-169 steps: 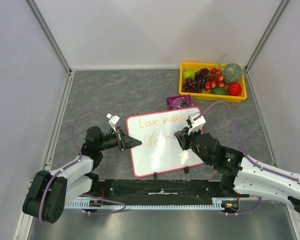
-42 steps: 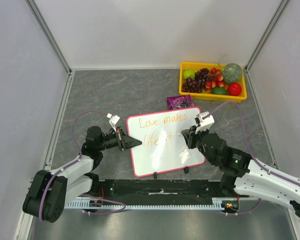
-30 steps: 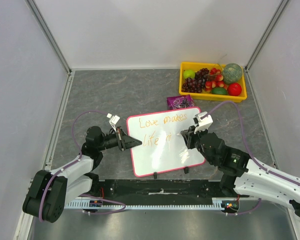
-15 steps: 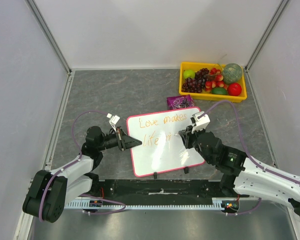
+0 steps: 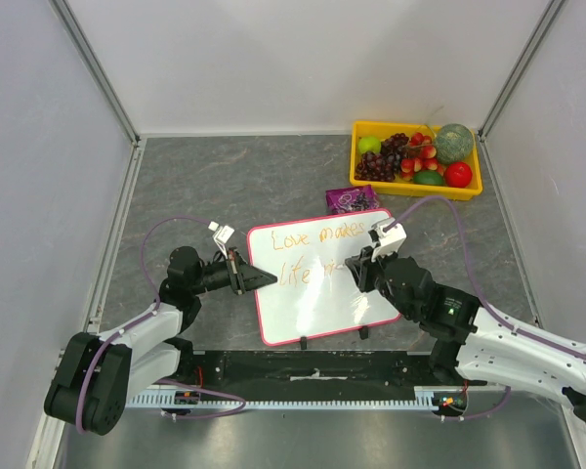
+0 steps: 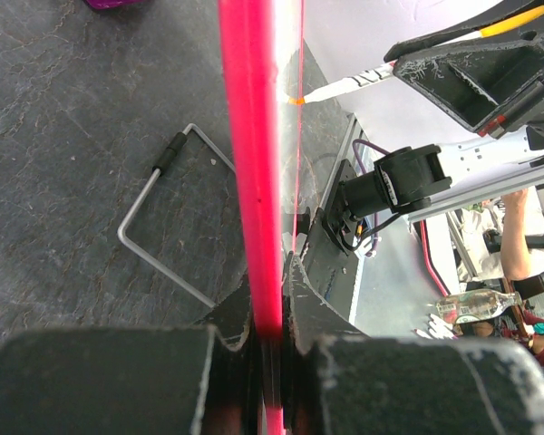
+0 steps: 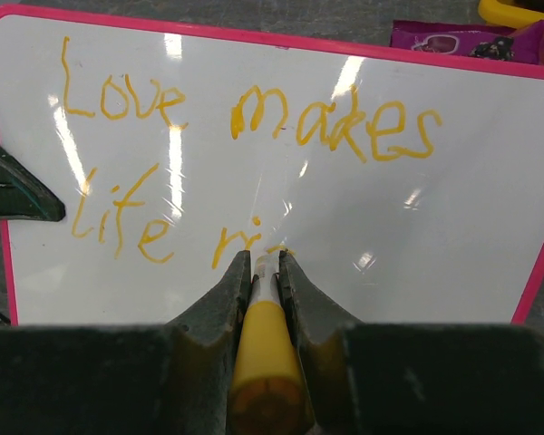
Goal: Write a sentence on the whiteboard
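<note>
The whiteboard, white with a pink-red frame, stands tilted on two black feet at table centre. My left gripper is shut on its left frame edge. Orange text reads "Love makes" above "life ri". My right gripper is shut on an orange marker, whose tip touches the board just right of "ri" on the second line. The marker also shows in the left wrist view.
A yellow tray of fruit sits at the back right. A purple packet lies just behind the board. A bent wire stand lies on the table by the board's back. Walls enclose the table.
My right gripper has moved left along the second line with the marker. The letters "ri" now follow "life". The left arm and board have held still.
</note>
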Controlling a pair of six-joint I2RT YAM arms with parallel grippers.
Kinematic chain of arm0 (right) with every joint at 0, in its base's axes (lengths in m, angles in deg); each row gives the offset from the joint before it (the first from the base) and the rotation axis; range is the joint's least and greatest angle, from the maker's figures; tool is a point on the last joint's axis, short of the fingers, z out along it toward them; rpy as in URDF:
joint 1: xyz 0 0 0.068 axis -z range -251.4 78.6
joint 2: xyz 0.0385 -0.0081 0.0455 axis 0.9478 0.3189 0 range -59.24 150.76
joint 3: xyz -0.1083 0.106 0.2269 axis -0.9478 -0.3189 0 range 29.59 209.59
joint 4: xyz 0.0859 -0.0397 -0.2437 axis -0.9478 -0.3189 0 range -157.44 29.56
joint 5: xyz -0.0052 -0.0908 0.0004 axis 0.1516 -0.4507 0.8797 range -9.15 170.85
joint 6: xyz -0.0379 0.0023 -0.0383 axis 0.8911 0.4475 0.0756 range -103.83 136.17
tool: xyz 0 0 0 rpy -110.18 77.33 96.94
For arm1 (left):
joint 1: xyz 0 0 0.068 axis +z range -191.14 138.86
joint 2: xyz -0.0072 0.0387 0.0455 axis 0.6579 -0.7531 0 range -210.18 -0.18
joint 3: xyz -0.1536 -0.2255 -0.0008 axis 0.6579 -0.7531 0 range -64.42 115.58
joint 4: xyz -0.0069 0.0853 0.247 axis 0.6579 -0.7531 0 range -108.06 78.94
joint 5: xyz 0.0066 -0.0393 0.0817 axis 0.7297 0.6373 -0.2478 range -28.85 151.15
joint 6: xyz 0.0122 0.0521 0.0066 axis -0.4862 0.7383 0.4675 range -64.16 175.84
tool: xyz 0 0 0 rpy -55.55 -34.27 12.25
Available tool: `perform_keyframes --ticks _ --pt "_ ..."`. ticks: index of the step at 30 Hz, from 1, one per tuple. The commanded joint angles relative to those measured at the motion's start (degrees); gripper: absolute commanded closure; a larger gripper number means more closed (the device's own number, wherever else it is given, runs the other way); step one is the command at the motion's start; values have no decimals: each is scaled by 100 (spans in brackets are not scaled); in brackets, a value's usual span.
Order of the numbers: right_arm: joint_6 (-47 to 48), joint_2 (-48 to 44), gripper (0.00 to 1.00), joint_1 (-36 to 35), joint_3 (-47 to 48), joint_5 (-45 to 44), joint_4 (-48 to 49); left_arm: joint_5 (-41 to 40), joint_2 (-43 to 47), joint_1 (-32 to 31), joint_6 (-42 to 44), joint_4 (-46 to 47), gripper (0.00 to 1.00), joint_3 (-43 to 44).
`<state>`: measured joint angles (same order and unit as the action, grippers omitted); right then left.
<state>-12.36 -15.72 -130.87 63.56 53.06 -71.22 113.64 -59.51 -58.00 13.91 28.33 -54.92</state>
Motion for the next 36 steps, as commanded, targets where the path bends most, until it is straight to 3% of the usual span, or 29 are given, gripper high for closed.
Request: perform_keyframes --ticks 1,21,36 --pt "-108 24 100 14 -102 160 -160 -389 -96 -28 1047 -354 98 -44" --pt "-258 -310 100 14 -260 -174 -626 -397 -105 -28 1047 -345 98 -36" --pt "-38 -213 100 22 337 -306 -758 -406 -96 -19 1056 -345 98 -36"
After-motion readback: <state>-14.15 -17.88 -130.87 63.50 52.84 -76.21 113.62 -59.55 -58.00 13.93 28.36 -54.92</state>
